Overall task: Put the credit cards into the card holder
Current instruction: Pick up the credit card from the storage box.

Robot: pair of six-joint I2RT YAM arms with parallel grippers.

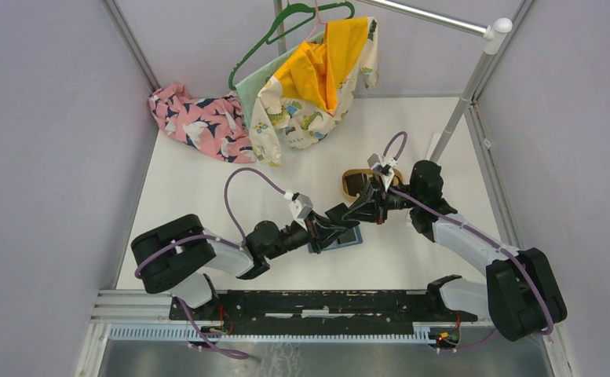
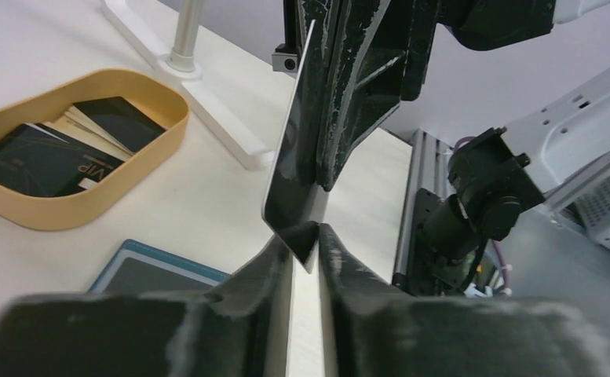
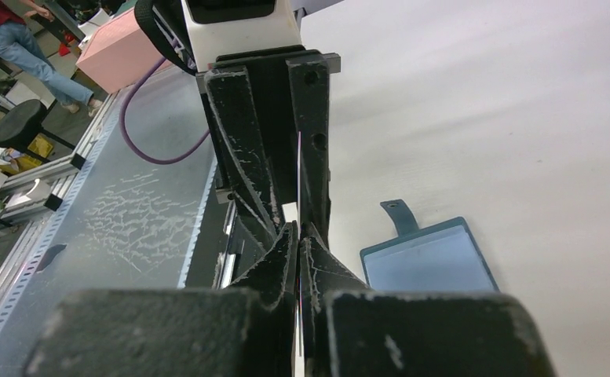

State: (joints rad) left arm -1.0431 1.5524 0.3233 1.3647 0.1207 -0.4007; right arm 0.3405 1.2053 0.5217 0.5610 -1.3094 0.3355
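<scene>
Near the middle of the overhead view, the two grippers meet tip to tip well above the card holder (image 1: 348,239), which lies flat on the white table (image 1: 207,181). The right gripper (image 3: 297,236) is clenched on a dark credit card (image 2: 292,157) held on edge. The left gripper (image 2: 307,236) brackets the card's lower corner, jaws narrowly parted; whether it pinches yet I cannot tell. More credit cards (image 2: 38,157) lie in the tan tray (image 2: 74,214), at the upper left of the left wrist view.

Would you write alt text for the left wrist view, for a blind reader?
A dark card stands on edge, gripped from above by the right tool, its lower corner inside the left tool. At left lie a tan tray of cards and the teal card holder.
</scene>
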